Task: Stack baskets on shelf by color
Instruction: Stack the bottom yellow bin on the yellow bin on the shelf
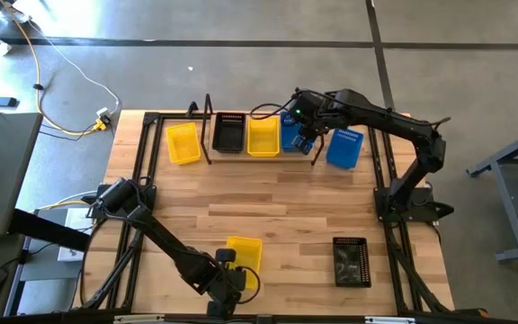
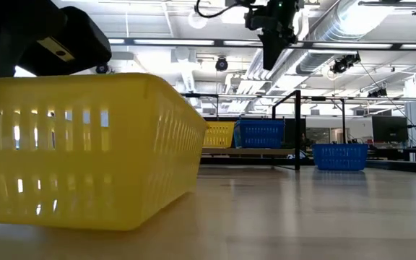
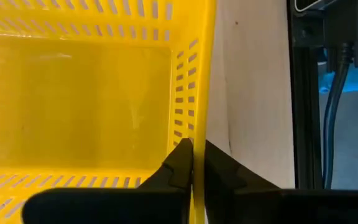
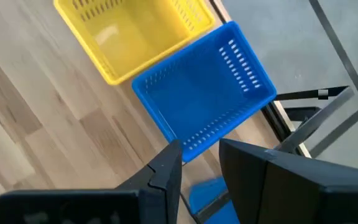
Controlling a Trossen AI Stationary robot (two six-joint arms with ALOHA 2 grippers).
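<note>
Unmarked yellow basket [image 2: 85,144] in left pincer [image 3: 197,163]

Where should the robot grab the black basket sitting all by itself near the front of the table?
Grab the lone black basket by one of its thin side walls, coming straight down from above. It sits upright with its open top facing up, so one finger can probably slip inside and one outside the rim. The left gripper pinches the yellow basket wall just that way.

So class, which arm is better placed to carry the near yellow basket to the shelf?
Left. Its pincer is already clamped on that yellow basket's wall, while the right pincer hangs open over the blue basket on the shelf.
</note>
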